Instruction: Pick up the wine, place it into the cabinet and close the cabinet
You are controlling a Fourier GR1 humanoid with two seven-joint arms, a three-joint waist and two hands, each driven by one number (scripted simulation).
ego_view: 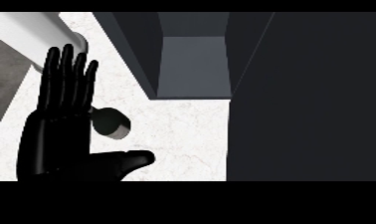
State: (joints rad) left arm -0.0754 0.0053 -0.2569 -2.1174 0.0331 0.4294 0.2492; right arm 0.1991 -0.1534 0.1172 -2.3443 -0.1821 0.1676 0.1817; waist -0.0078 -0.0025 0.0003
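My left hand stands at the lower left of the head view, open, with its fingers straight up and its thumb stretched out to the right. Close against the right edge of its fingers sits the wine bottle, a small dark and grey rounded shape seen from above on the white marbled counter. Whether the hand touches it I cannot tell. The dark cabinet stands open at the top middle, its grey inside bare. Its door fills the right side. My right hand does not show.
A white cylinder lies at the top left, just behind my fingertips. A grey strip runs along the counter's left edge. Bare counter lies between the bottle and the cabinet's front.
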